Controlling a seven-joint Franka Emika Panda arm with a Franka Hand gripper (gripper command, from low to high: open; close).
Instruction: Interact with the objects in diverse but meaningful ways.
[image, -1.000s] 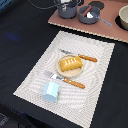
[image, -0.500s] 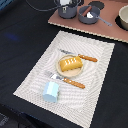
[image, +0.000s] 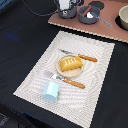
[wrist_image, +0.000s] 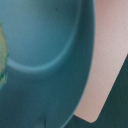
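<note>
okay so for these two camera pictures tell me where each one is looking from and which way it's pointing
Exterior view: sits high off the arm, looking down across the white placemat with the bread loaf and blue carton; the end effector shows only at the top edge, over a grey pot.
Wrist view: very close, facing into a grey-blue pot's curved inside, pink surface beside it; none of the robot's body shows.
Shared: probably that pot and the pink board.
</note>
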